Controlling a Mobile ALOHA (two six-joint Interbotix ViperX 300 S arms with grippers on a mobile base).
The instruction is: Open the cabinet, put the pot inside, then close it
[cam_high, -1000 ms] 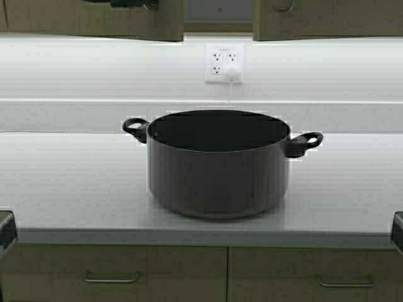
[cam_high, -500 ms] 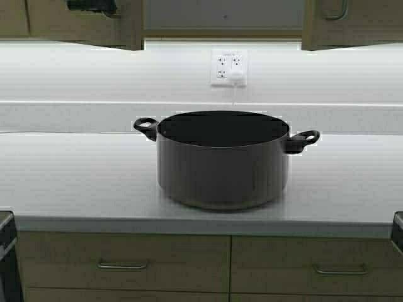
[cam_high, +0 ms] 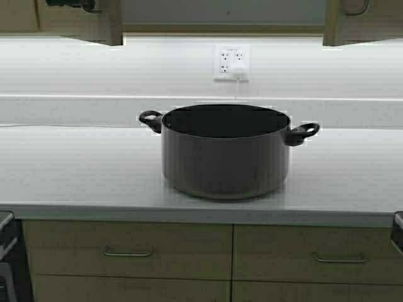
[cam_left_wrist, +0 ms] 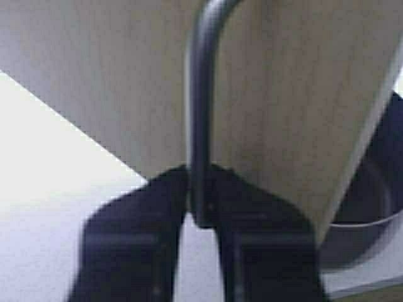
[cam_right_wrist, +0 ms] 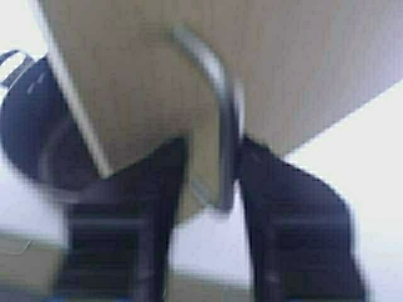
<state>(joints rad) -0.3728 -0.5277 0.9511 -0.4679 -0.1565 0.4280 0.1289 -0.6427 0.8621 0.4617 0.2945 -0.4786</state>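
The dark grey pot (cam_high: 225, 154) stands empty on the white counter (cam_high: 75, 170), in the middle. Above it the cabinet's two tan doors, left (cam_high: 94, 22) and right (cam_high: 365, 25), stand swung apart, with the grey inside (cam_high: 223, 11) showing between them. My left gripper (cam_high: 69, 3) is at the left door. In the left wrist view it (cam_left_wrist: 200, 189) is shut on the slim metal pull (cam_left_wrist: 200, 94). My right gripper (cam_right_wrist: 211, 170) is open round the lower end of the right door's pull (cam_right_wrist: 223, 107), which lies against one finger. The pot also shows below each door (cam_left_wrist: 371, 207) (cam_right_wrist: 38, 138).
A white wall socket with a plug (cam_high: 232, 61) sits on the backsplash behind the pot. Tan drawers with horizontal bar pulls (cam_high: 129, 253) run under the counter's front edge. A dark appliance edge (cam_high: 5, 251) shows at the lower left.
The robot has backed away from the counter: the pot looks smaller and more of the drawers shows. The two cabinet doors have swung farther apart, exposing more of the grey inside.
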